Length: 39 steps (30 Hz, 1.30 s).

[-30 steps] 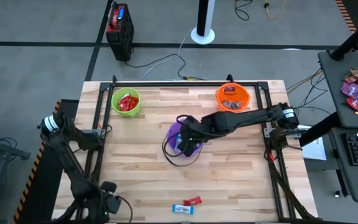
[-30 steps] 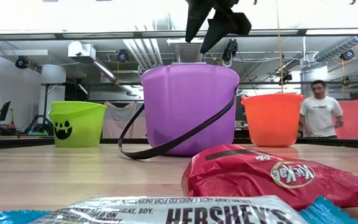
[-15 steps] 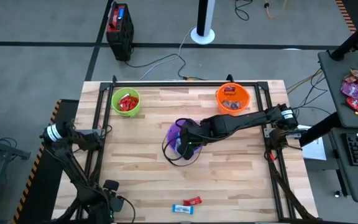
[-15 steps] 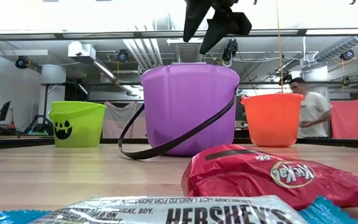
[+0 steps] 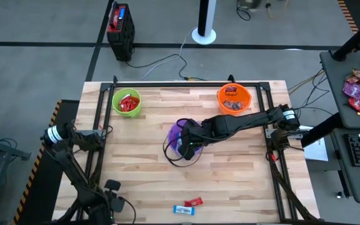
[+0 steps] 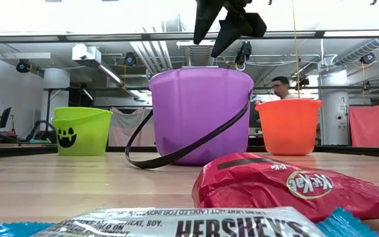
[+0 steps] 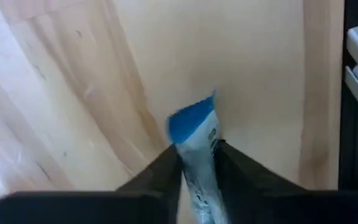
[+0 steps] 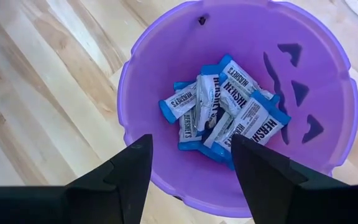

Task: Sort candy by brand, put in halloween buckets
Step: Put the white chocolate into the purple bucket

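Three pails stand on the wooden desk (image 5: 230,156). The lime green bucket (image 5: 126,102), at the far left corner, holds red-wrapped candy (image 5: 128,103). The orange bucket (image 5: 234,98), toward the far right, holds dark brown pieces (image 5: 232,105) with a touch of red among them. The purple bucket (image 5: 181,139) stands near the middle of the desk, its thin black handle (image 5: 175,156) folded down on the near side; the right wrist view looks straight into it and shows a small heap of light blue and white Hershey's bars (image 8: 225,106) on its floor. The right gripper (image 5: 191,142) hangs directly above the purple bucket's mouth, its jaws half open and empty. At the near edge of the desk lie a red Kit Kat piece (image 5: 194,202) and, just beside it, a blue and white Hershey's piece (image 5: 183,210); the low view shows both at close range, the Hershey's wrapper (image 6: 196,227) in front and the Kit Kat (image 6: 295,187) behind it. The left gripper (image 5: 112,201) is down at the near left edge of the desk. Its wrist view shows a blue and white wrapped piece (image 7: 197,149) standing between its two fingers (image 7: 160,177), the jaws close on either side; whether they actually clamp it cannot be told.
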### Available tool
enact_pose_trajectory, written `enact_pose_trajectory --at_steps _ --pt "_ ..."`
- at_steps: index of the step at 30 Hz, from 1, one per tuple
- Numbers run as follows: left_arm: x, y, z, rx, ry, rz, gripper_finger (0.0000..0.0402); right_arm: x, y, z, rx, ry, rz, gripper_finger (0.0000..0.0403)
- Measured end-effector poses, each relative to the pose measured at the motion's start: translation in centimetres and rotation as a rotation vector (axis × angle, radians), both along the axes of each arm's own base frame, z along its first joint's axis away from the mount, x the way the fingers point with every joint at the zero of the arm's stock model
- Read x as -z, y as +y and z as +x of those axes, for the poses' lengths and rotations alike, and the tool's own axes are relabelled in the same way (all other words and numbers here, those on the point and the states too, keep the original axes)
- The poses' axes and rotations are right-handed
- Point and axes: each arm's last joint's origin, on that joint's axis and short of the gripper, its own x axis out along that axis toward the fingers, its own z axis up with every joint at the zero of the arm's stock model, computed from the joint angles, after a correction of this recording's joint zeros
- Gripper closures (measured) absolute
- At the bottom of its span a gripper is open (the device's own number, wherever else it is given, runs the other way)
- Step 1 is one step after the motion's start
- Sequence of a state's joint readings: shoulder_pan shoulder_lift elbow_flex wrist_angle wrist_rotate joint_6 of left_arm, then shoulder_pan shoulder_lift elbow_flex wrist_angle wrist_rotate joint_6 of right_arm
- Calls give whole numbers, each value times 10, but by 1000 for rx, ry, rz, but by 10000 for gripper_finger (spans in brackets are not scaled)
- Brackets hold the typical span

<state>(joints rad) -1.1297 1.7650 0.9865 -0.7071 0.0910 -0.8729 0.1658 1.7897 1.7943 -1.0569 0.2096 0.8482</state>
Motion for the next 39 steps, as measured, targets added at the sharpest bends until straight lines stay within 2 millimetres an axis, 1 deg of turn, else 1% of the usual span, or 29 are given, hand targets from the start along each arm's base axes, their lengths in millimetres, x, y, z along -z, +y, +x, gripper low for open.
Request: enact_pose_trajectory --at_steps 2,3,4,5,9,11,13,15,17,19,23,26,29,32,34,39 --pt "-5 1 0 -1 -14 -12 364 0 0 0 0 0 0 193" --pt "-8 2 0 -2 -25 -20 380 0 0 0 0 0 0 193" --pt "-11 2 0 -5 -44 -31 386 0 0 0 0 0 0 193" --pt "-16 2 1 -10 -55 -40 385 0 0 0 -1 1 -1 193" --pt "-48 10 4 -36 -127 -34 376 1 0 -1 -13 15 -8 193" --pt "-69 20 8 -64 -174 -9 383 1 0 -2 -28 25 -17 193" --pt "-94 32 19 -120 -271 -2 389 0 -1 -5 -43 47 -27 193" --pt "-116 50 29 -195 -396 42 389 -1 -1 -7 -61 58 -37 193" --pt "-139 70 42 -271 -564 77 388 -3 -2 -10 -86 70 -50 193" --pt "-161 95 55 -366 -735 125 386 -8 -2 -14 -109 69 -60 193" --pt "-191 144 85 -538 -975 204 387 -20 -5 -32 -133 120 -77 193" --pt "-206 178 116 -559 -1123 183 387 -30 -8 -45 -138 140 -104 193" --pt "-208 209 148 -538 -1231 106 387 -40 -11 -53 -127 119 -149 193" --pt "-193 233 169 -536 -1184 90 387 -48 -13 -60 -133 100 -177 193" --pt "-182 239 179 -540 -1144 89 387 -55 -14 -65 -128 83 -198 193" --pt "-159 239 203 -533 -1090 102 386 -68 -17 -77 -123 39 -242 193"
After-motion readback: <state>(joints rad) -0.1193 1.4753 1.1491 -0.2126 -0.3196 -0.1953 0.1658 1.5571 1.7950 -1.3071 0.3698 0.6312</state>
